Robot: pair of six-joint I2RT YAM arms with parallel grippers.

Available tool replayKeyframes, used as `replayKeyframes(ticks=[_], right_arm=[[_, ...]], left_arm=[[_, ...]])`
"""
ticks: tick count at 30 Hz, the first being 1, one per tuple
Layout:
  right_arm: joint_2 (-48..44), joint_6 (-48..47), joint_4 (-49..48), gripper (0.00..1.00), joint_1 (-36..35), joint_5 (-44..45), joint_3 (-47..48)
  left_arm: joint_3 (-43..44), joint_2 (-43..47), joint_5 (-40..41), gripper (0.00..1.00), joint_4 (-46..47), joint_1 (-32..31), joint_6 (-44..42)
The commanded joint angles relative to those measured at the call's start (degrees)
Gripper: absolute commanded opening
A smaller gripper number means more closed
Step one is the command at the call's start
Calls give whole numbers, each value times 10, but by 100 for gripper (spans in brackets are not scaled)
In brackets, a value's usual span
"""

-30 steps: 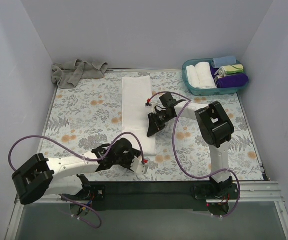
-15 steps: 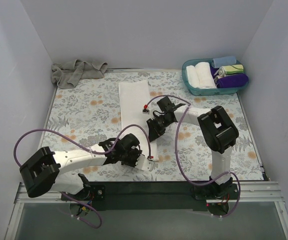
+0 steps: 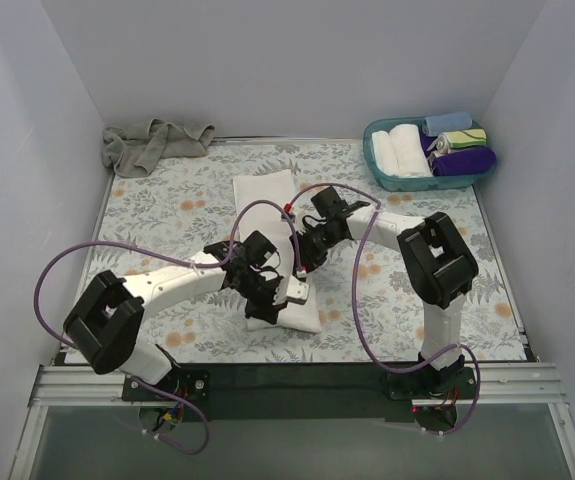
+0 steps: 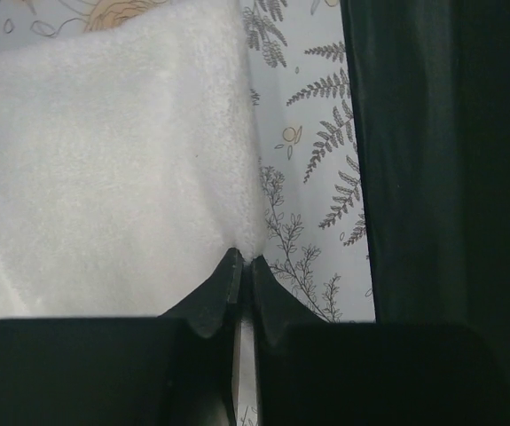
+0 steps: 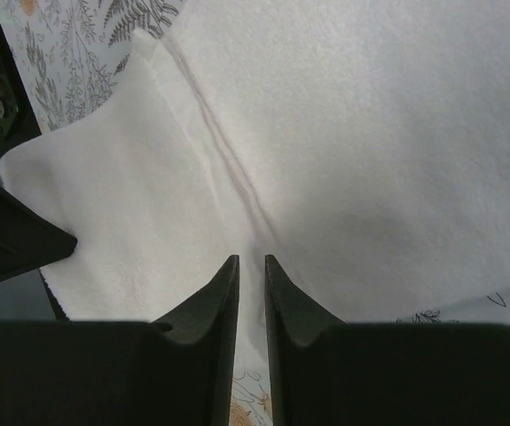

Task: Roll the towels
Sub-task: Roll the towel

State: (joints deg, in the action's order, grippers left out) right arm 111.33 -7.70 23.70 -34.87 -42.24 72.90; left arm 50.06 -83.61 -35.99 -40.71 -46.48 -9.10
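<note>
The white towel (image 3: 263,194) lies lengthwise on the flowered table, with its near end bunched and doubled over near the front. My left gripper (image 3: 269,296) is shut on a corner of that near end, seen in the left wrist view (image 4: 241,259) against the towel (image 4: 104,160). My right gripper (image 3: 304,264) is just to its right, its jaws nearly together with the towel's edge (image 5: 370,133) between them in the right wrist view (image 5: 251,259). The grey-beige towel (image 3: 153,143) lies crumpled at the far left corner.
A teal basket (image 3: 408,183) at the far right holds rolled towels, white (image 3: 397,148), blue, striped and purple. White walls enclose the table on three sides. The black base bar (image 4: 441,160) runs along the near edge. A dark part of the left arm (image 5: 6,240) shows in the right wrist view.
My left gripper has closed on the towel's near end. My right gripper has barely moved. The towel's far end has skewed left.
</note>
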Motion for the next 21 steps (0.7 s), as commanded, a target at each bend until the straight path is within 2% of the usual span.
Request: replayKeyframes(ticks=[1,8,12,21], right_arm=[[24,-6,-3,20,-7,-7,-5],[39,-6,-2,19,-7,-21,-3],[29,-6,-1,20,-7,-15,8],[-43,-11,43,43,11,2,38]], left_arm=[[56,-22,-84,0,-38,49,13],[101,-72,-89,0,-31,127,8],[99,-95,-65,0,2,140,1],[89,-140,-59,0,38,180,-25]])
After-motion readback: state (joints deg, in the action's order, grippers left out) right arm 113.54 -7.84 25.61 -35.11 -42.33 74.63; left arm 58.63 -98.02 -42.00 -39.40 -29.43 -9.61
